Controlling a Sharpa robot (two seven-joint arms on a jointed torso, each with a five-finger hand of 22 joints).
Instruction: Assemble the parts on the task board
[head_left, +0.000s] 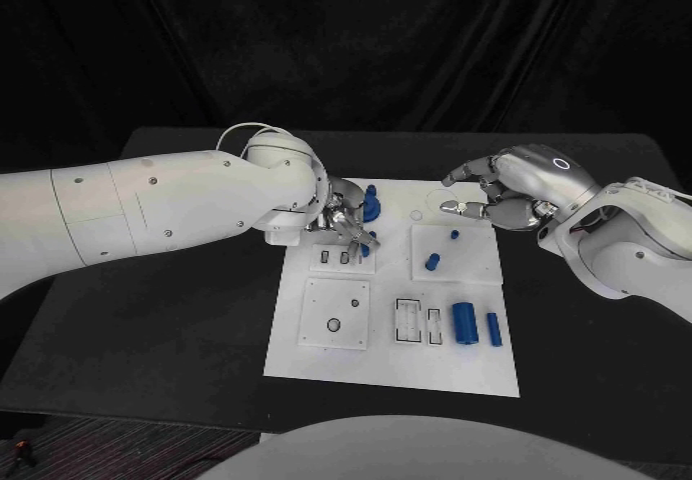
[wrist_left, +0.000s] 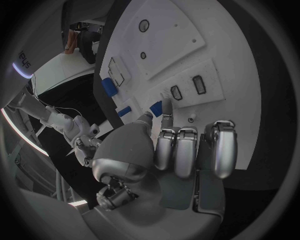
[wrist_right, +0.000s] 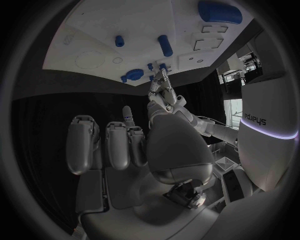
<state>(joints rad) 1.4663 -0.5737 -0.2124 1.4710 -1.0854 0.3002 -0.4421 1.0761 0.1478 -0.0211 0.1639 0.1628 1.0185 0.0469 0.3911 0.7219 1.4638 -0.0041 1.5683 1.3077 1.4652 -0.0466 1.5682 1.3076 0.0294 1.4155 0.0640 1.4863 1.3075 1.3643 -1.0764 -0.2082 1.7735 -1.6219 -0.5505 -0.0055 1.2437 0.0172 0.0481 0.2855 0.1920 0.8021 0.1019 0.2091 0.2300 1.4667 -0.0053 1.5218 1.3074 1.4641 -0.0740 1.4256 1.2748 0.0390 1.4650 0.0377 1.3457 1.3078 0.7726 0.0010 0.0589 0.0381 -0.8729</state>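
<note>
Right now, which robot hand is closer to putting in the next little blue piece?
Probably the left hand: its fingers reach down onto the task board at a small blue part beside the slots. The right hand hovers curled at the board's far edge, holding nothing.

We see a black table (head_left: 173, 330), a black curtain (head_left: 346, 60) hanging behind it, a strip of dark carpeted floor (head_left: 130, 445) below us

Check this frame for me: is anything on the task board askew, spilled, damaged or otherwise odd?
Nothing stands out. The task board lies flat on the black table, the loose blue parts lie on it, none off its edge. The left hand works at the far slots; the right hand hovers empty.
</note>
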